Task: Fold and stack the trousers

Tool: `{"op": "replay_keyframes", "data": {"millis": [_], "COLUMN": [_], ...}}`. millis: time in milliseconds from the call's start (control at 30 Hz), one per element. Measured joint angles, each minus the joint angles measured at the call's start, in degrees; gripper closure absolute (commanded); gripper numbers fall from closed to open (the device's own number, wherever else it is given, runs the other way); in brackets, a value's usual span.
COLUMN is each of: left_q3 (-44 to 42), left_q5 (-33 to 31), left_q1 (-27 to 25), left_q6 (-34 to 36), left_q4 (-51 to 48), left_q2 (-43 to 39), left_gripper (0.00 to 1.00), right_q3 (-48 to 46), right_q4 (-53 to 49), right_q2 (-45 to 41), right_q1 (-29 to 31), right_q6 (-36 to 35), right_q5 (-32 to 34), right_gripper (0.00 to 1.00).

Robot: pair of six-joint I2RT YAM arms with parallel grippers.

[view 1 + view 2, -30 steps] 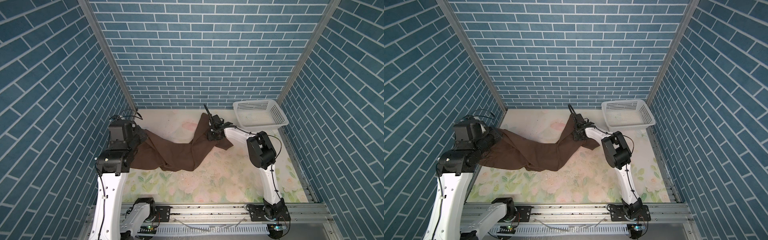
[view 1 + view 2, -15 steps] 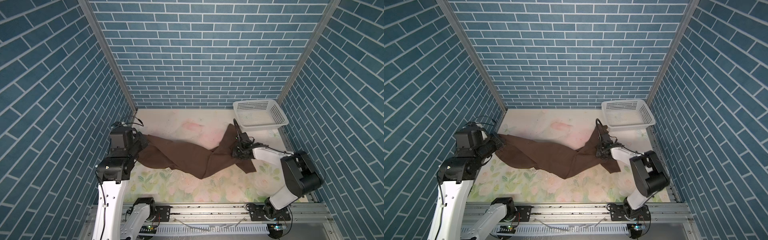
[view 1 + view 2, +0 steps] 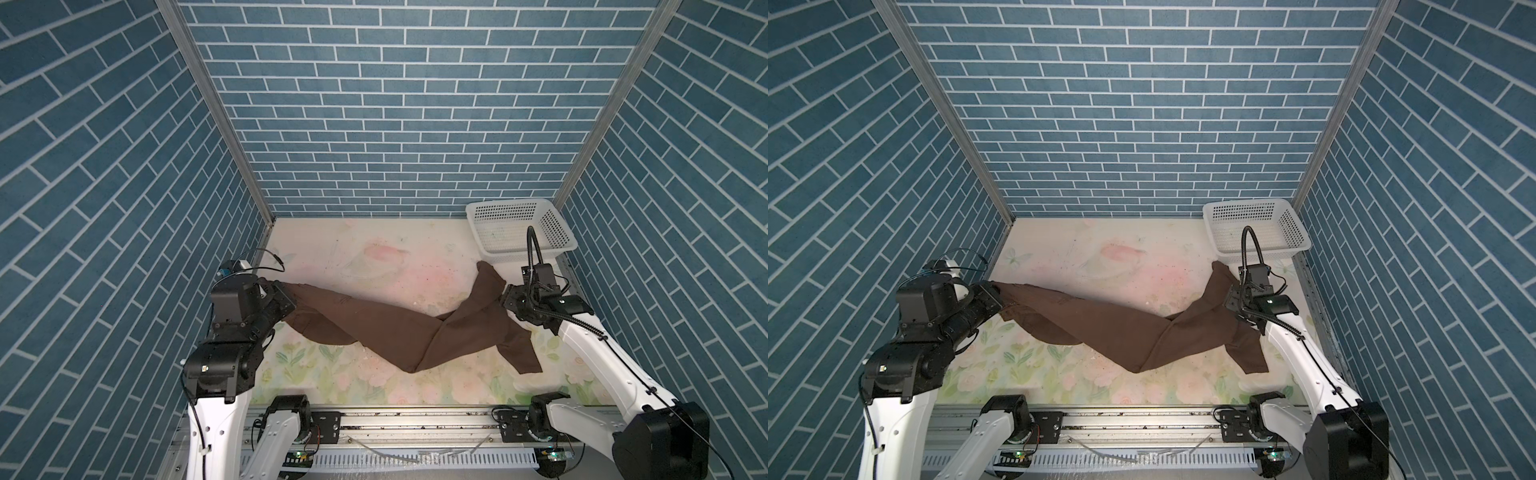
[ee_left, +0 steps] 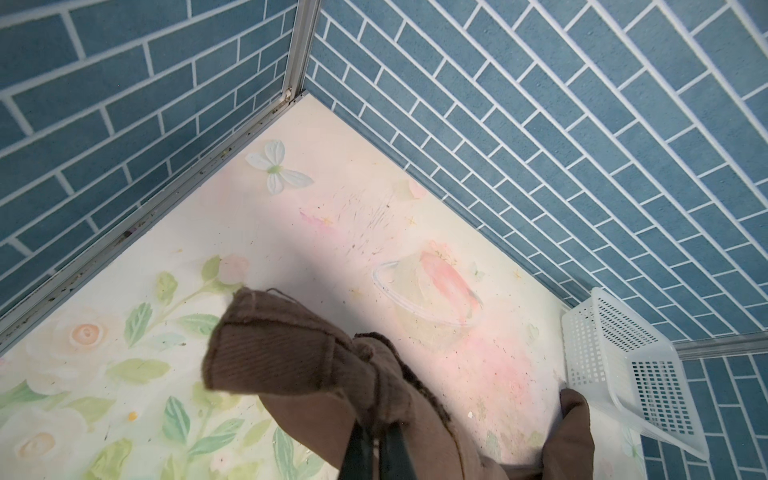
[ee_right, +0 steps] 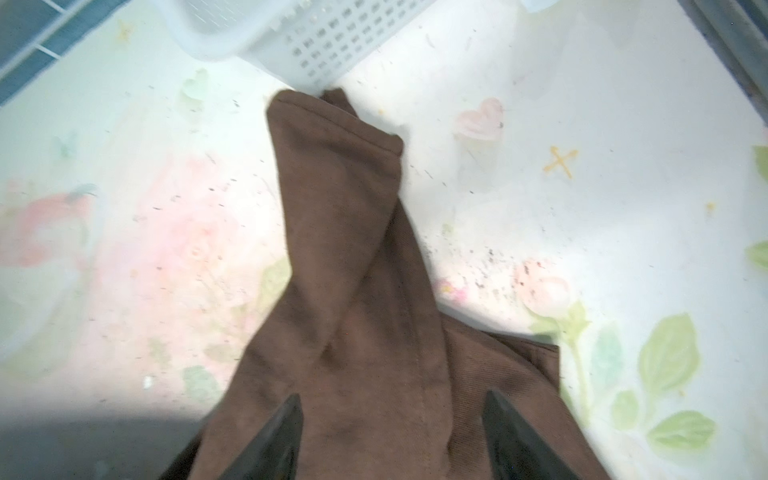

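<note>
A pair of long dark brown trousers (image 3: 395, 328) of soft matte cloth lies stretched across the pale flower-printed tabletop (image 3: 374, 249), running from its left edge almost to its right edge in both top views (image 3: 1121, 328). The left fingers (image 4: 395, 453) are pressed together on the bunched, stitched end of the trousers (image 4: 291, 357), which stands up from the grip in a thick fold; in a top view that end is raised off the tabletop at the left fingers (image 3: 282, 303). On the right side the two legs part: one runs back toward the white perforated plastic basket (image 3: 552, 224) in the far right corner, its cuff just beside the basket's near wall (image 5: 332, 37), and the other trails toward the front edge. The right fingers (image 5: 274, 440) are spread wide apart over the leg that points at the basket (image 5: 345, 249), with cloth showing between them and nothing clamped
</note>
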Motion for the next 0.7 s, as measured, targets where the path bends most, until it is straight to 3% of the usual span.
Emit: {"op": "replay_keyframes", "data": {"millis": [133, 267, 467, 633, 700], "left_q3": [0.0, 0.0, 0.0, 0.0, 0.0], "left_q5": [-0.1, -0.1, -0.1, -0.1, -0.2], "left_q1": [0.0, 0.0, 0.0, 0.0, 0.0], "left_q6": [0.0, 0.0, 0.0, 0.0, 0.2], "left_q4": [-0.7, -0.9, -1.0, -1.3, -1.5], "left_q2": [0.0, 0.5, 0.9, 0.9, 0.9], "left_gripper": [1.0, 1.0, 1.0, 1.0, 1.0], "right_q3": [0.6, 0.5, 0.5, 0.5, 0.4], "right_q4": [1.7, 5.7, 12.6, 15.8, 16.6], "right_q2": [7.6, 14.5, 20.5, 24.0, 24.6], "right_q1": [4.3, 4.9, 4.7, 4.0, 3.6], "right_q6": [-0.2, 0.0, 0.2, 1.2, 1.5], "right_q5": [-2.2, -5.1, -8.2, -9.6, -9.8], "right_gripper": [0.24, 0.41, 0.5, 0.38, 0.4]}}
